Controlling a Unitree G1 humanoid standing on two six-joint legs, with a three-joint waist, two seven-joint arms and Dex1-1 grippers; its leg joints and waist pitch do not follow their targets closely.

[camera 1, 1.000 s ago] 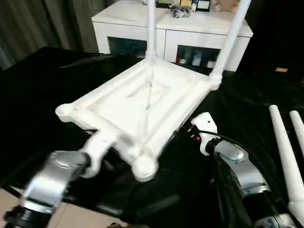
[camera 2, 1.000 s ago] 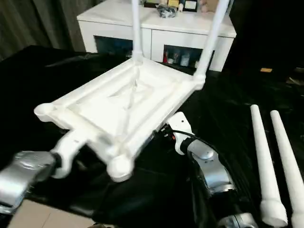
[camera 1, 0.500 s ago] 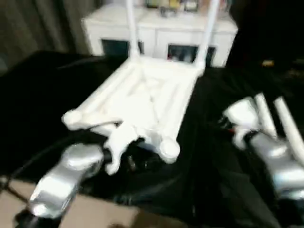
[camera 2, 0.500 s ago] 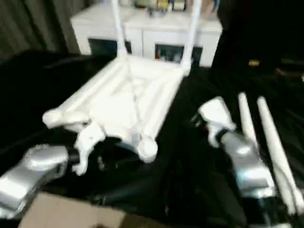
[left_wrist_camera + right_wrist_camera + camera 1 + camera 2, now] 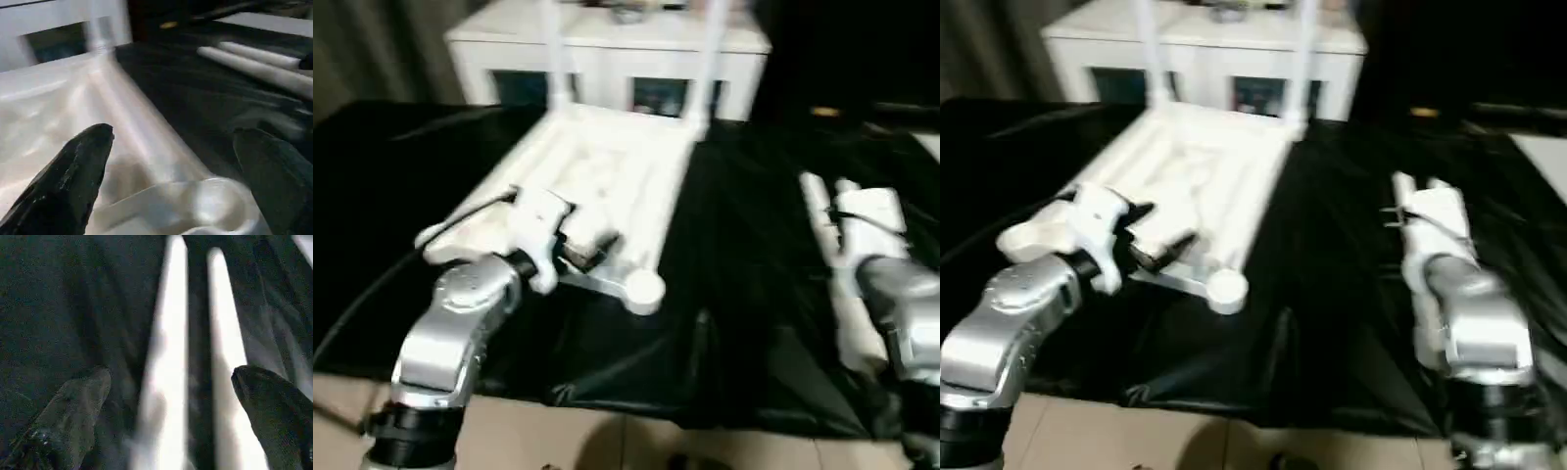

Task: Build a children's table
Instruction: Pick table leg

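Both arms are shifting: the right gripper (image 5: 168,382), fingers spread, is now hovering over two loose legs (image 5: 168,382). Left gripper (image 5: 171,142) is gaping above the ribbed tabletop (image 5: 607,186) on glossy black cloth (image 5: 744,294).

You see the white tabletop (image 5: 607,186) lying upside down on black cloth, ribbed underside up — two legs (image 5: 710,59) standing upright in its far corner sockets, two loose legs (image 5: 168,357) lying side by side.
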